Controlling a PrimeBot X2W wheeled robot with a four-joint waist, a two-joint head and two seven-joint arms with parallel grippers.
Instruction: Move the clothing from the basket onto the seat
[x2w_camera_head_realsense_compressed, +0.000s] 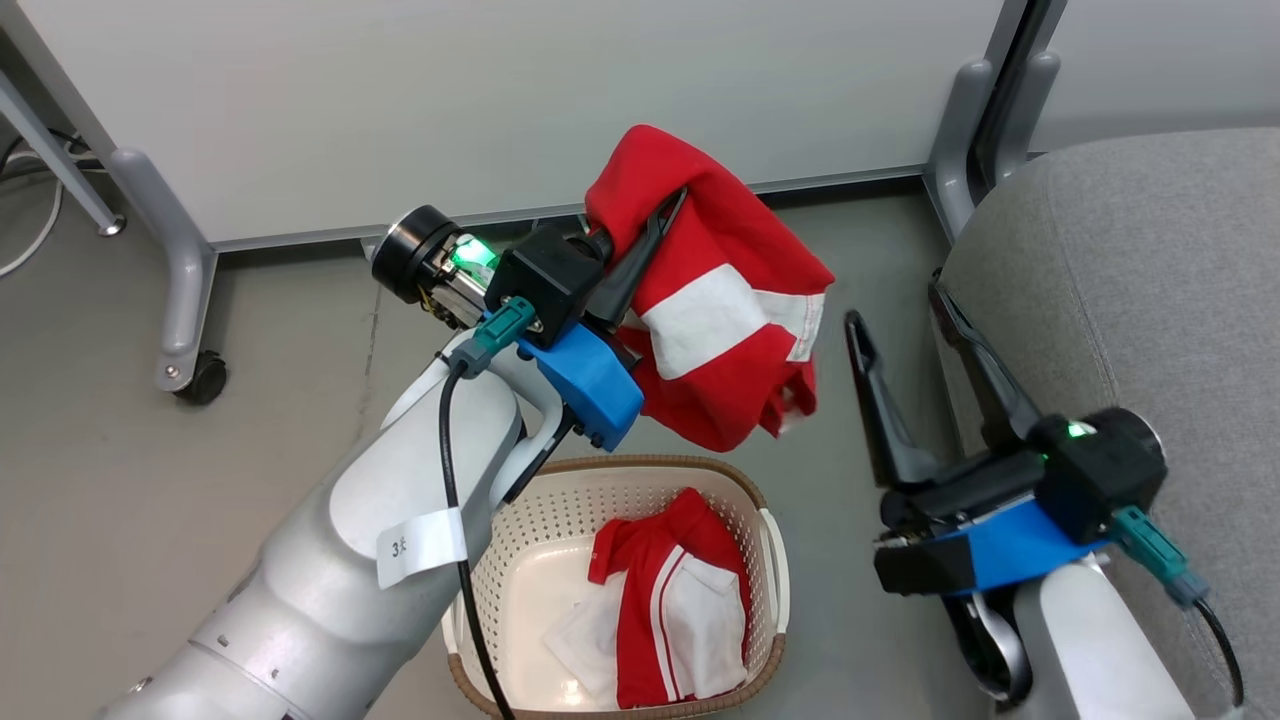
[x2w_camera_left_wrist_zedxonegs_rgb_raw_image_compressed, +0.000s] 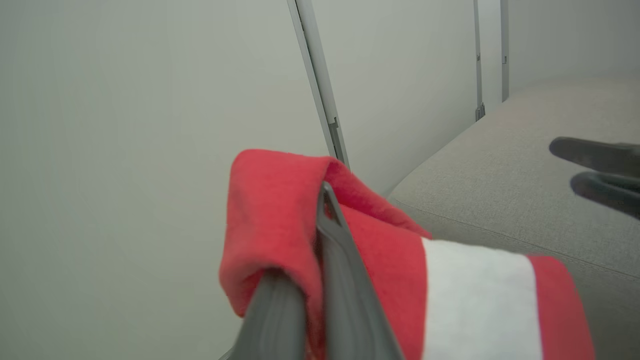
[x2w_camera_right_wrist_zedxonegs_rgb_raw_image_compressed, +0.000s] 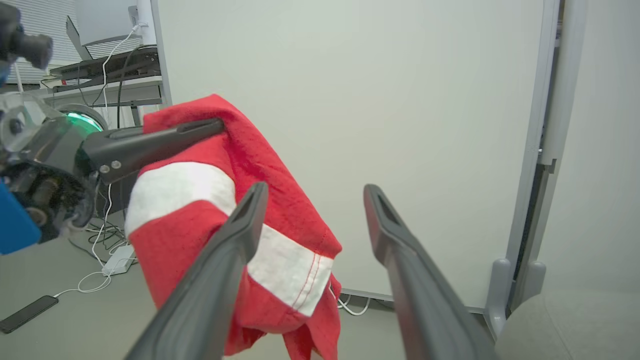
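Note:
My left gripper (x2w_camera_head_realsense_compressed: 672, 205) is shut on a red garment with white panels (x2w_camera_head_realsense_compressed: 720, 320), holding it in the air above the cream-white basket (x2w_camera_head_realsense_compressed: 770, 560). The cloth drapes over the dark fingers (x2w_camera_left_wrist_zedxonegs_rgb_raw_image_compressed: 330, 235) and hangs down to the right. A second red and white piece (x2w_camera_head_realsense_compressed: 665, 610) lies inside the basket. My right gripper (x2w_camera_head_realsense_compressed: 895, 310) stands open and empty beside the grey seat (x2w_camera_head_realsense_compressed: 1130, 270), to the right of the hanging garment (x2w_camera_right_wrist_zedxonegs_rgb_raw_image_compressed: 210, 210). The seat cushion (x2w_camera_left_wrist_zedxonegs_rgb_raw_image_compressed: 500, 180) lies just beyond the held cloth.
A white partition panel (x2w_camera_head_realsense_compressed: 500, 90) on grey wheeled legs (x2w_camera_head_realsense_compressed: 190, 290) stands behind the basket. Cables and a phone (x2w_camera_right_wrist_zedxonegs_rgb_raw_image_compressed: 27, 312) lie on the grey floor (x2w_camera_head_realsense_compressed: 200, 470) at the left. A second panel post (x2w_camera_head_realsense_compressed: 965, 130) rises next to the seat.

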